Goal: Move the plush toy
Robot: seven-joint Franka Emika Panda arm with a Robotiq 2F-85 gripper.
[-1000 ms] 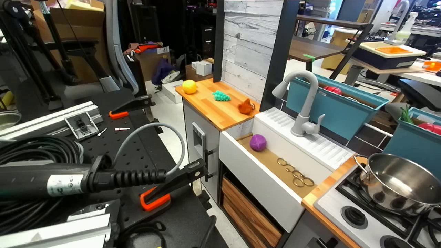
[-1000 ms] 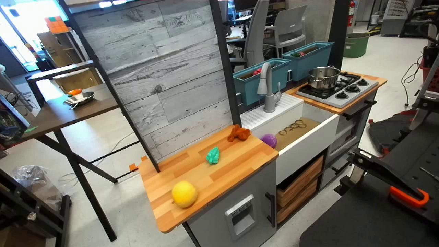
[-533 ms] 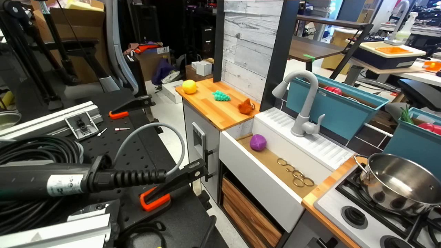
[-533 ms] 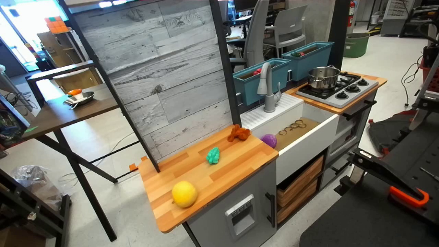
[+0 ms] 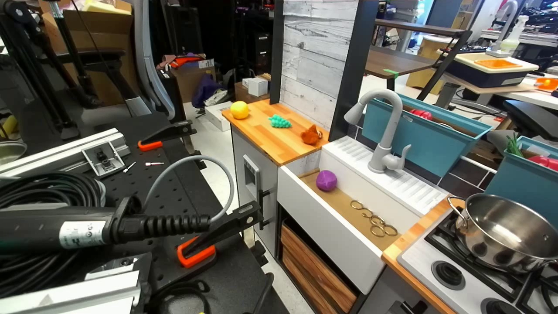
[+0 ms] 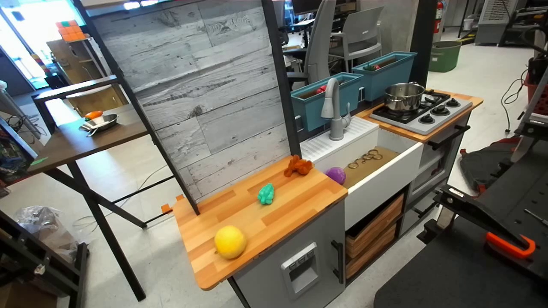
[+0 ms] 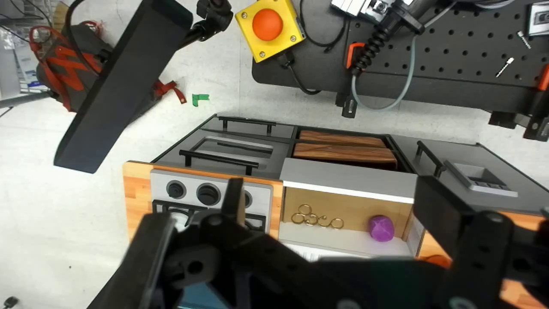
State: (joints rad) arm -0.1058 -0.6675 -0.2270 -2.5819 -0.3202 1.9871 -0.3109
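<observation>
Plainly, the jaws stand wide apart in the wrist view, with nothing between them, so the black two-fingered gripper (image 7: pixel 335 199) has hold of nothing. Beyond that gap, well apart from it, the long white sink (image 7: pixel 349 175) holds a purple lumpy ball (image 7: pixel 381 228) and a scatter of thin brass-coloured rings (image 7: pixel 316 219); neither is wanted. The small, lumpy, orange-red plush toy (image 6: pixel 298 167) rests on the honey-coloured wooden counter (image 6: pixel 239 214), at the sink end, near the foot of a dark upright post (image 6: pixel 282 85). In the wrist view only what is probably an orange sliver of it shows beside the finger (image 7: pixel 441 214) at the picture's right.

The step in hand looks to be the approach. I'd travel high across toward the counter, clear of the curved grey tap (image 5: pixel 388 141), and centre the jaws over the toy before dropping. Turn them so neither finger comes down on the post; whether toy and post touch, I cannot tell. Descend straight, low enough to take the body rather than one loose lobe, then squeeze gently, since plush should give. Lift clear before any sideways move: the knobbly teal-green toy (image 6: pixel 266 194) and the round yellow ball (image 6: pixel 230 242), farther along the counter, could be knocked.
</observation>
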